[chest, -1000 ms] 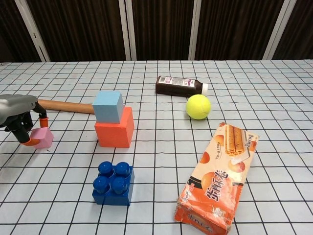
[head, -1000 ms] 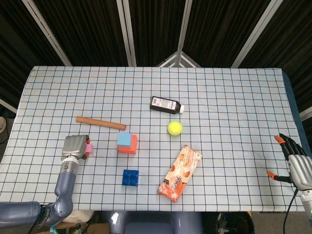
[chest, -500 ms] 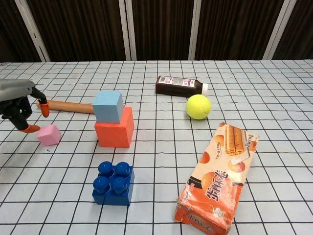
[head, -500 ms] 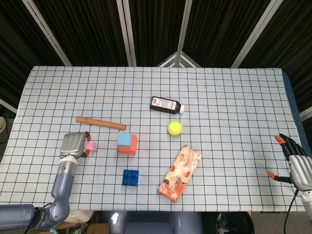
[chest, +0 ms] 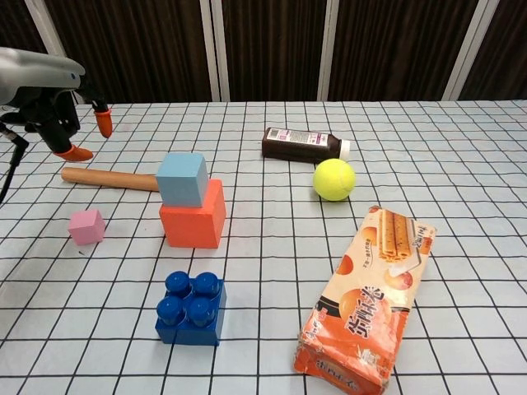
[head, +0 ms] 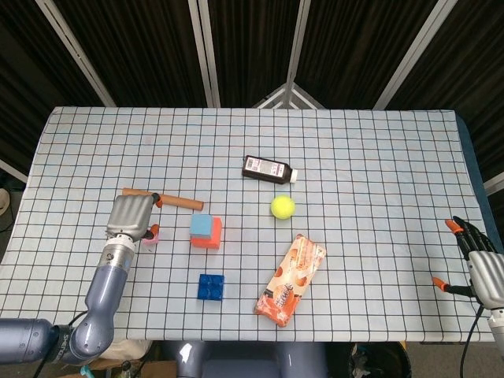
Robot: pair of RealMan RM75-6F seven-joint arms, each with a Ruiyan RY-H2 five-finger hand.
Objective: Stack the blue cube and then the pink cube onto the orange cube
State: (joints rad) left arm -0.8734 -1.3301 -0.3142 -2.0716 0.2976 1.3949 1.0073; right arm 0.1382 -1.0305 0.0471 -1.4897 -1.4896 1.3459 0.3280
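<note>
Chest view shows the left hand open at upper left, above the pink cube; the blue cube sits on the orange cube. The right hand lies open at the tabletop's lower-right edge.

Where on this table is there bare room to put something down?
The far strip behind the bottle is bare, and so is the wide right side between the tennis ball and the right hand. The left middle is crowded: wooden rod, pink cube, blue cube on orange cube, toy brick.
</note>
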